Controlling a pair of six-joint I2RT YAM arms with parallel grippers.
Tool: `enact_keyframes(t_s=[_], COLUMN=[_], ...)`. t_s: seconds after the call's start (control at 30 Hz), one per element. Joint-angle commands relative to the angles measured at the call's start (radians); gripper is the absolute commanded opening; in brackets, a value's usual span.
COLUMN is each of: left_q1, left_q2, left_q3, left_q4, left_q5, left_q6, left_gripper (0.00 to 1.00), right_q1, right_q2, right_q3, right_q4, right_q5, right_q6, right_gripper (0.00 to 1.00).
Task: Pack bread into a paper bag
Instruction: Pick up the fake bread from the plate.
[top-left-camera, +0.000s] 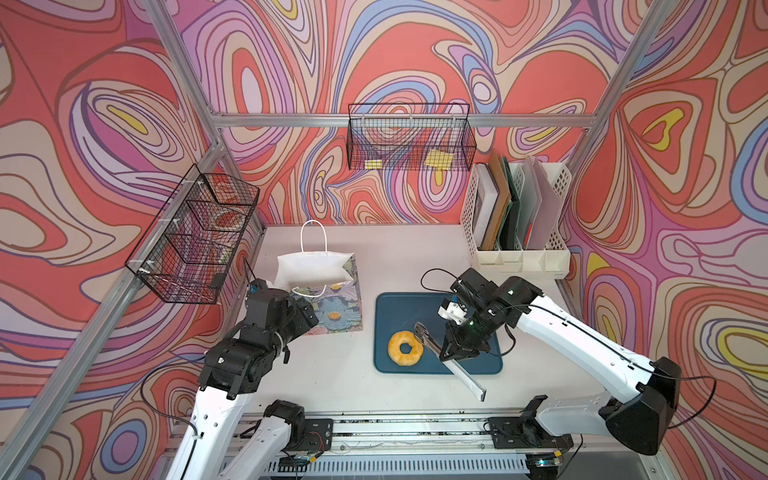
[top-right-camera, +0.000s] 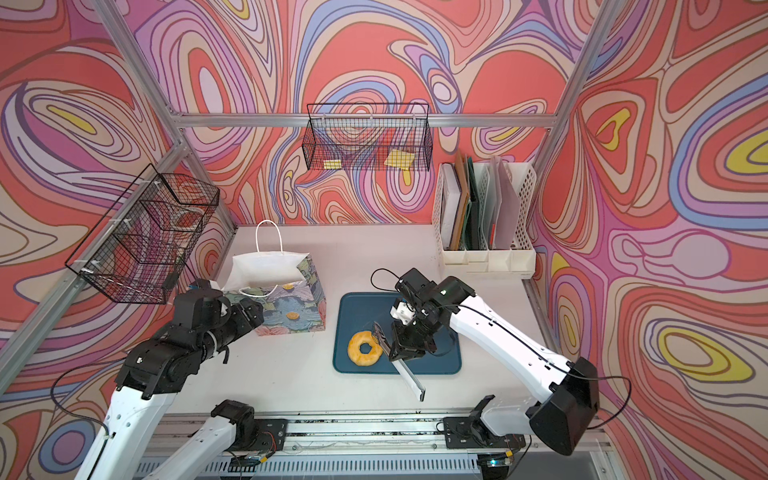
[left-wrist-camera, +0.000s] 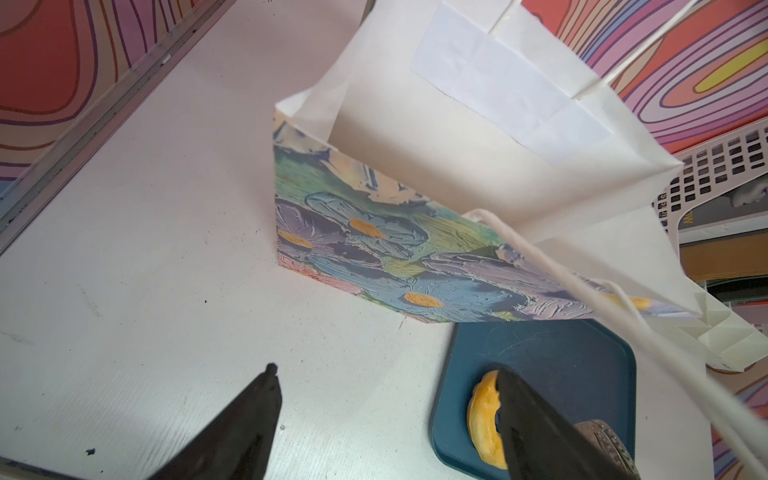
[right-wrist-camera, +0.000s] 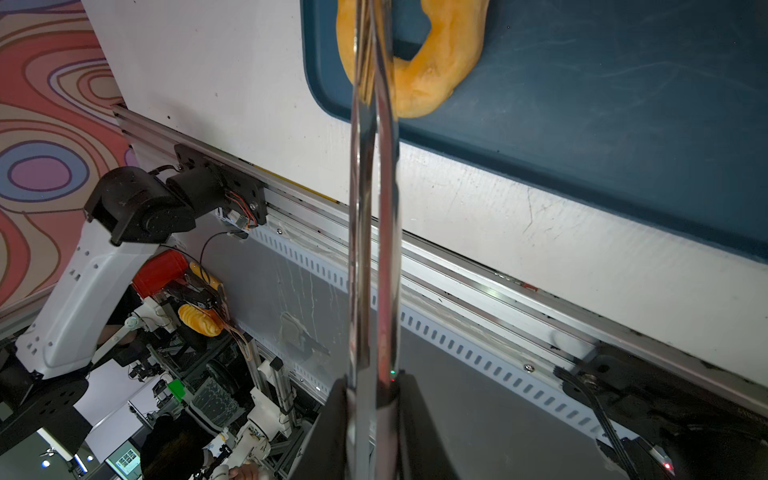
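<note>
Golden-orange and spongy-looking, a single ring doughnut (top-left-camera: 405, 348) lies flat on a dark blue rounded plastic tray (top-left-camera: 478, 365) in both top views. Near the tray stands an upright paper bag (top-left-camera: 332, 305), printed with blue-purple flowers, white inside, its mouth open. The right gripper (top-left-camera: 455, 353) is clamped on a pair of shiny metal tongs (top-left-camera: 432, 343) whose tips reach the doughnut's rim. The left gripper (top-left-camera: 306, 312) hovers at the bag's near wall. From the left wrist camera, the left gripper's black fingers (left-wrist-camera: 249, 415) stand wide apart and empty, facing the bag's printed side, and a white cord handle (left-wrist-camera: 582, 286) droops across the view. From the right wrist camera, the tongs' two arms (right-wrist-camera: 374, 208) run almost together up to the doughnut (right-wrist-camera: 436, 70); whether they pinch it cannot be told. The doughnut looks light, soft and easily squashed, so a gentle hold across one side of the ring, one tip through the hole, seems safest. The bag looks thin, light and ready to tip or fold, so its rim probably wants steadying.
</note>
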Motion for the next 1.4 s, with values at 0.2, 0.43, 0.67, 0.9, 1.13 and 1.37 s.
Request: enact_keyframes(t_s=[0.2,0.43,0.67,0.9,1.13,1.37], left_q1=[-0.002,-0.002,-0.001,-0.002,-0.002,-0.001], left_q2=[-0.001,-0.002,0.000,-0.004,-0.005,-0.005], left_q3=[-0.017,-0.017,-0.013,-0.020,-0.036,-0.043], left_q4=[0.032,0.035,0.032,0.035,0.044,0.051], left_q5=[0.008,0.008,0.004,0.004,0.009,0.011], left_q6=[-0.002,-0.001,0.002,0.002,0.000,0.001], left_gripper=[0.87,0.86,0.86,0.86,0.86,0.86], right_q1=[-0.003,-0.002,-0.002,-0.002,-0.002,-0.016], right_q2=[-0.007,0.023,0.062,0.079,0.081,0.109], right_q3=[-0.063,-0.073,-0.045,-0.002,0.083,0.106], right_q4=[0.012,0.027,0.023,0.005,-0.067,-0.071], right_q5=[-0.061,-0.063,-0.062,-0.019,0.059,0.112], right_q6=[-0.013,-0.038,-0.070,-0.075,-0.082,-0.087], right_gripper=[0.23,0.25,0.31,0.32,0.32,0.30])
